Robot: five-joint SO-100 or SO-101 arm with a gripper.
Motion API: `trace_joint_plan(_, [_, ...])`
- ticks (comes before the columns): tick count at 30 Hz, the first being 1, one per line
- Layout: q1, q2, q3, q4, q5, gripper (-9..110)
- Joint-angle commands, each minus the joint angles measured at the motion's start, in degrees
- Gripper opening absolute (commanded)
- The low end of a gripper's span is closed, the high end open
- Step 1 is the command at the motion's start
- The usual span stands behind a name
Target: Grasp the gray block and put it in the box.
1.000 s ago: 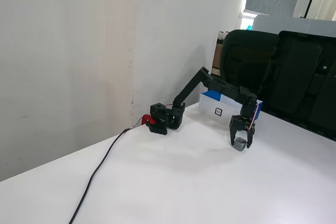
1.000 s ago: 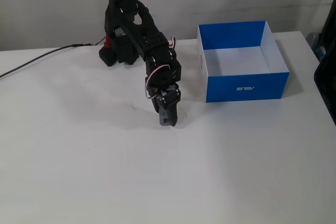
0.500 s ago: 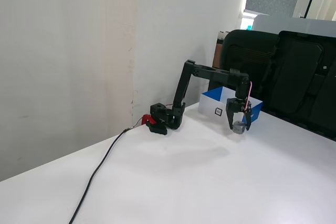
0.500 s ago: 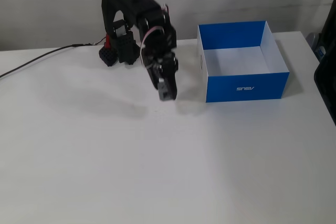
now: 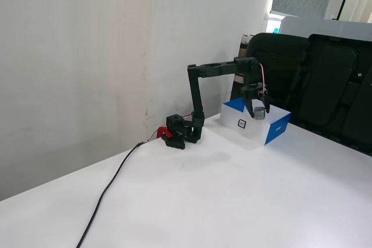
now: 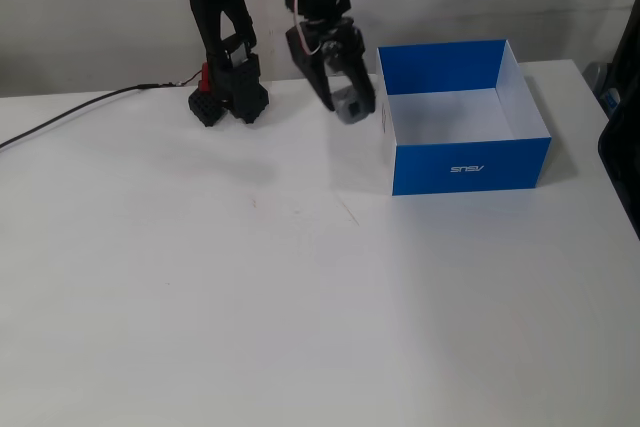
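Note:
The gray block (image 6: 350,104) is a small dark gray cube held between the black jaws of my gripper (image 6: 347,107). In a fixed view the block (image 5: 260,112) hangs in the gripper (image 5: 258,114) just above the near white side of the box (image 5: 256,121). In the other fixed view the gripper is just left of the box's left wall (image 6: 384,107), at about rim height. The box has two blue walls and two white walls, and its inside shows nothing in it. A small black square mark (image 5: 242,124) sits on its white side.
The arm's base (image 6: 228,99) stands at the back of the white table, left of the box, with a black cable (image 6: 70,119) running off to the left. A black chair (image 5: 325,88) stands behind the table. A wall is close behind the arm.

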Motion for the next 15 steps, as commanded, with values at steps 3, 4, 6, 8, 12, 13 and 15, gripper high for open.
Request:
trace_joint_plan(3, [7.91, 6.59, 0.35, 0.09, -0.09, 0])
trace_joint_plan(4, [9.05, 6.77, 0.35, 0.09, -0.18, 0])
trace_joint_plan(6, [11.34, 7.38, 0.35, 0.09, -0.79, 0])
trace_joint_plan(8, [13.54, 8.0, 0.35, 0.09, -1.14, 0])
trace_joint_plan(12, [17.14, 7.73, -1.32, 0.09, -1.93, 0])
trace_joint_plan(13, [17.75, 7.21, -2.29, 0.18, -1.93, 0])
trace_joint_plan(15, [18.54, 5.71, -4.48, 0.7, -2.02, 0])
